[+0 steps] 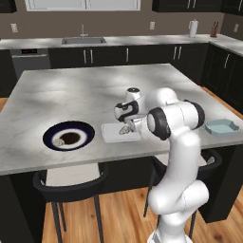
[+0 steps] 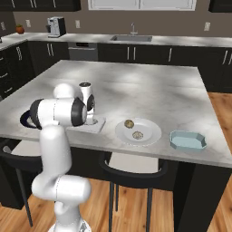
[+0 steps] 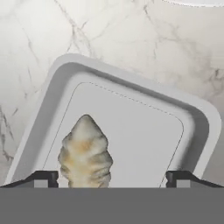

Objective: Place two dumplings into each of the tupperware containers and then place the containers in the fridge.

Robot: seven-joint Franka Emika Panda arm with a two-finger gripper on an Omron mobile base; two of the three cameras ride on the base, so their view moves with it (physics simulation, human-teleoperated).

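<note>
Clearly stood early in the job. Worked over the marble island counter (image 1: 71,90), with both tubs resting on it and neither one carried off to the fridge.

Hung the gripper (image 3: 111,178) straight above the translucent white tub (image 3: 131,127). Showed the jaws released and spread wide, one tip at either edge of the hand view, clamping nothing.

Left of the jaws, well apart: a dark-blue plate (image 1: 83,129) with a brown centre. Right of the jaws, near: a pale round plate (image 2: 152,131). Further right, beyond that plate: the light-blue tub (image 2: 186,146), apparently with nothing in it, though too small in the base views to tell for sure.

Directly beneath the jaws: one pleated dumpling (image 3: 85,153), lying loose on the floor of the white tub, closer to one fingertip than the other and touching neither, as far as could be made out. Looked set down rather than held.

On the pale plate, to the jaws' right: two plated dumplings (image 2: 129,123), side by side but apart. On the dark-blue plate, to the jaws' left: a lone pale lump (image 1: 59,141), most likely another dumpling, at the rim side away from the jaws.

Judged done: one of four placements. Judged left: a second piece for the white tub, two for the light-blue tub, then both tubs into the fridge. Likely called next for a lift clear of the tub wall and a swing toward one of the plates.
</note>
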